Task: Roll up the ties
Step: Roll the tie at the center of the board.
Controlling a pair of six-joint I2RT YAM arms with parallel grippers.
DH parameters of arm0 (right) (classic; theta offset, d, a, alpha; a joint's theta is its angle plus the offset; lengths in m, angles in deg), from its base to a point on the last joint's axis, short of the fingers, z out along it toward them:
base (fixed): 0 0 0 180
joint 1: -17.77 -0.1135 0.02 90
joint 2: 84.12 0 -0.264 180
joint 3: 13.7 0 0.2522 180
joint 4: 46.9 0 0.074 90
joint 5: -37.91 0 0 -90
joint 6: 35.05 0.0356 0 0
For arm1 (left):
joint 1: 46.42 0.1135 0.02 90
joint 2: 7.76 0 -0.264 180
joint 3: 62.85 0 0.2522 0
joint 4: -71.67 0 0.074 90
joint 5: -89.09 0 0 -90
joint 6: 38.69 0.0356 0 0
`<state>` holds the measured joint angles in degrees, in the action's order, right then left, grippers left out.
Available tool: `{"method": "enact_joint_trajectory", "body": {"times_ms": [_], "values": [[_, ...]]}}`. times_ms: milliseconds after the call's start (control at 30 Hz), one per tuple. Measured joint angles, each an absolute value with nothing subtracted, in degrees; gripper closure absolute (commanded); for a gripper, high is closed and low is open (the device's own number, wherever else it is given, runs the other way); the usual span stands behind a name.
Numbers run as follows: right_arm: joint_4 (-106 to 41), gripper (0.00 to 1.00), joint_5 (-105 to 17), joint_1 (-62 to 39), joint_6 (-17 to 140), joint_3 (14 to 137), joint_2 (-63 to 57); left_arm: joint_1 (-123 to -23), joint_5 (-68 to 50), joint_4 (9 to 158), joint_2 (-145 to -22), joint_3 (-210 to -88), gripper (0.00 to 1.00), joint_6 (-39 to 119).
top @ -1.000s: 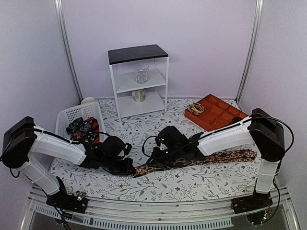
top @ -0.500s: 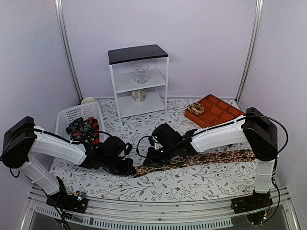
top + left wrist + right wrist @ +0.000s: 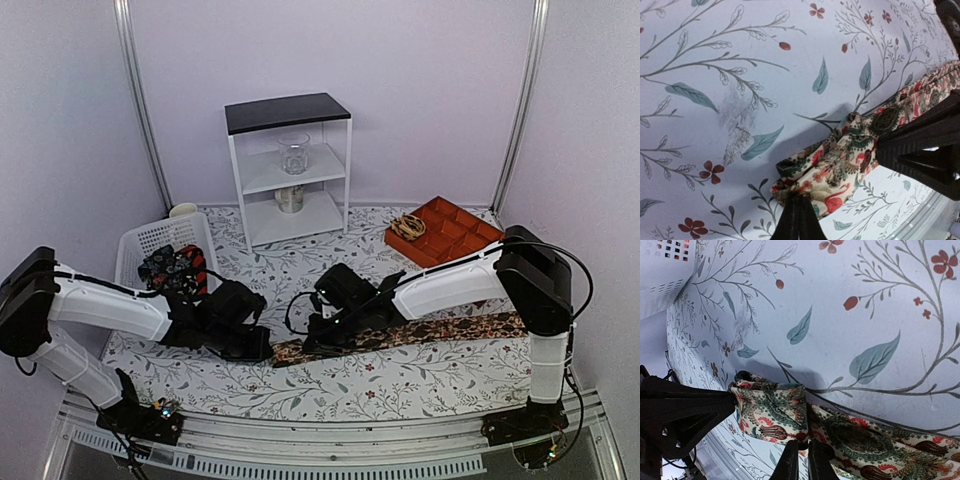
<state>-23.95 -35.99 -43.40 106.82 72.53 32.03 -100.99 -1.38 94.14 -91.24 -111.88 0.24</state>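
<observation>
A long brown tie (image 3: 440, 330) with a pale and red paisley print lies across the table's front, from centre to right. Its left end is folded over into a short loop (image 3: 840, 160), which also shows in the right wrist view (image 3: 772, 407). My left gripper (image 3: 262, 347) is shut on the fold's outer tip (image 3: 797, 202). My right gripper (image 3: 316, 340) is shut on the tie's near edge just beside the fold (image 3: 802, 452). The two grippers stand close together, facing each other. Other dark floral ties (image 3: 172, 268), one with red, lie bundled in the white basket (image 3: 140, 245).
A white shelf unit (image 3: 290, 170) with a glass jar (image 3: 294, 153) stands at the back centre. An orange compartment tray (image 3: 450, 232) holding rubber bands (image 3: 407, 226) sits at the back right. The tablecloth has a floral print.
Both grippers have shifted a little to the left, and the tie's left end has been drawn over into a short fold. The rest of the tie has slid slightly left.
</observation>
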Motion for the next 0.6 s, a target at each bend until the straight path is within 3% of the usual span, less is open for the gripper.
{"method": "enact_joint_trajectory", "body": {"times_ms": [400,600], "values": [[-24.56,0.91,-35.88,-43.49,107.57,72.49,32.03,-102.87,-1.20,94.41,-88.99,-109.13,0.99,-3.19],[-25.54,0.85,-36.80,-43.47,107.65,72.44,32.01,-102.96,-0.11,93.42,-87.07,-110.06,1.00,-4.31]]}}
